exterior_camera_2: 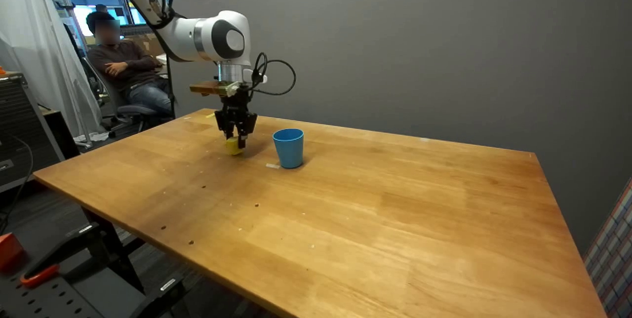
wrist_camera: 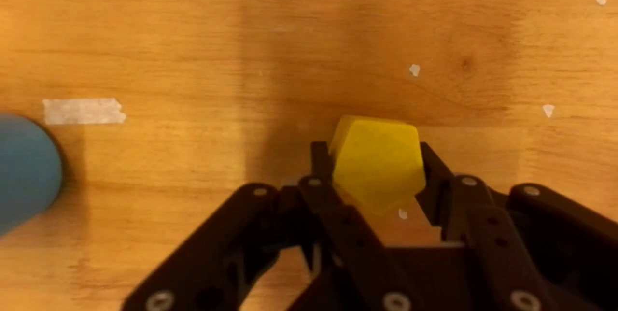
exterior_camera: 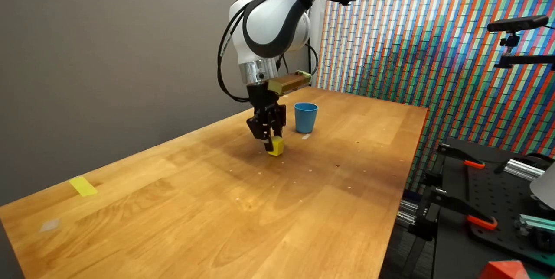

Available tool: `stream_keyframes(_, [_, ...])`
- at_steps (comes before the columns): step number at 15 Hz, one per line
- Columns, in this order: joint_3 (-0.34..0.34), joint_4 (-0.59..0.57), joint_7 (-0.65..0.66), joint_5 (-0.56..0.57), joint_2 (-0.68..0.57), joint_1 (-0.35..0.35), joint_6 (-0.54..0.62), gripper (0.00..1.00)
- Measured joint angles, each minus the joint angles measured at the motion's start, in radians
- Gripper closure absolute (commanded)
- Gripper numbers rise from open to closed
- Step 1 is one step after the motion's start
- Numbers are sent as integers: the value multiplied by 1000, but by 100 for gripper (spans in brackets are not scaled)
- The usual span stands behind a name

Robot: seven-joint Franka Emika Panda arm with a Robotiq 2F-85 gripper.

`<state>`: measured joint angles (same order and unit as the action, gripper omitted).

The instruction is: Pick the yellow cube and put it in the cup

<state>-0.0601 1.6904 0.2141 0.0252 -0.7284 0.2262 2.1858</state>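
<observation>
The yellow cube [exterior_camera: 277, 146] is a small bright block at table level in both exterior views [exterior_camera_2: 233, 146]. In the wrist view the cube [wrist_camera: 379, 161] sits between the fingers, a little turned, with its lower edge blurred. My gripper [exterior_camera: 273, 141] points down, with one finger against each of two opposite sides of the cube; it also shows in an exterior view [exterior_camera_2: 236, 142] and in the wrist view [wrist_camera: 374, 162]. It looks shut on the cube. The blue cup [exterior_camera: 305, 118] stands upright beside the gripper in both exterior views [exterior_camera_2: 289, 150]. In the wrist view the cup [wrist_camera: 24, 171] is cut off at the left edge.
The wooden table [exterior_camera_2: 395, 209] carries a white tape strip [wrist_camera: 84, 111] by the cup, a flat yellow tape patch [exterior_camera: 83, 186] and several small specks. A grey wall [exterior_camera: 108, 53] runs along one table edge. A black cart with clamps [exterior_camera: 472, 218] stands beside the table.
</observation>
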Motion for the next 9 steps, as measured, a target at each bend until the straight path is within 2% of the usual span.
stream_keyframes(4, [45,-6,52,-5,71,-24,2,81])
stream_keyframes(9, [122,-60,117,-17,155,-122,-1,81])
